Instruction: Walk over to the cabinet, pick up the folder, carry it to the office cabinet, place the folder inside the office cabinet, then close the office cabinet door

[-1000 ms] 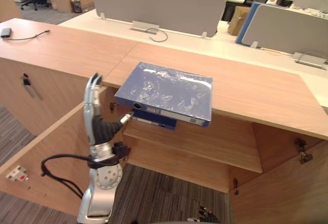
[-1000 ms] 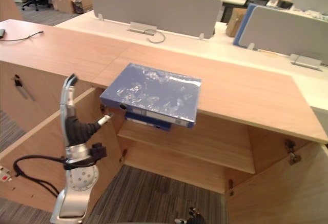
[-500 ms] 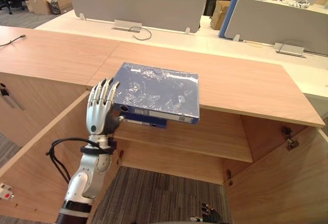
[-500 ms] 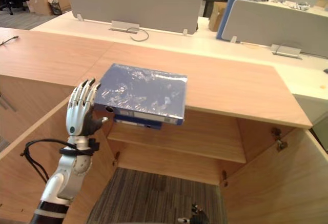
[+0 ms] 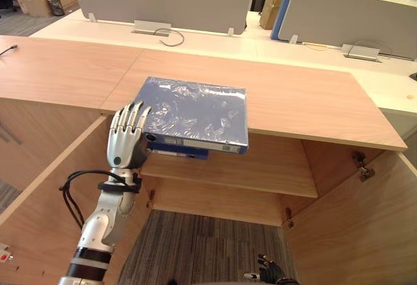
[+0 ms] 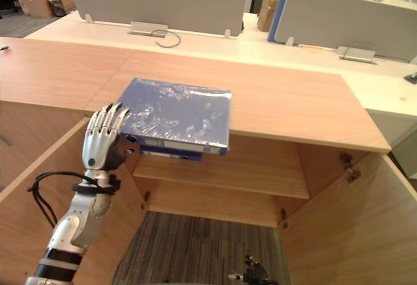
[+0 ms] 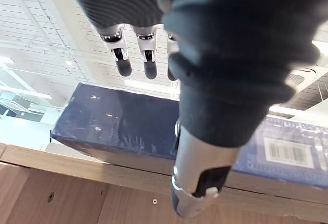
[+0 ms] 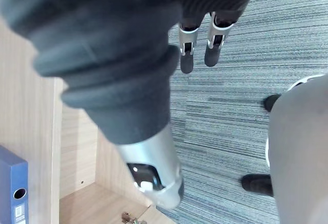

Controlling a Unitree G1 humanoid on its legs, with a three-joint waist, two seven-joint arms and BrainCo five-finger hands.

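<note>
Hovering open with straight fingers, the left hand [image 5: 126, 136] stands at the left end of the blue plastic-wrapped folder [image 5: 195, 110]. The folder lies flat, overhanging the wooden cabinet top [image 5: 306, 99], its spine running left to right. The right hand [image 5: 268, 275] hangs low, relaxed and well apart.

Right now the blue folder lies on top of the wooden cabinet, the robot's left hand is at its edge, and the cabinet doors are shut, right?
The doors are open, not shut: the left eye view shows the shelf inside. The blue folder does lie on the cabinet top, left hand at its edge.
</note>
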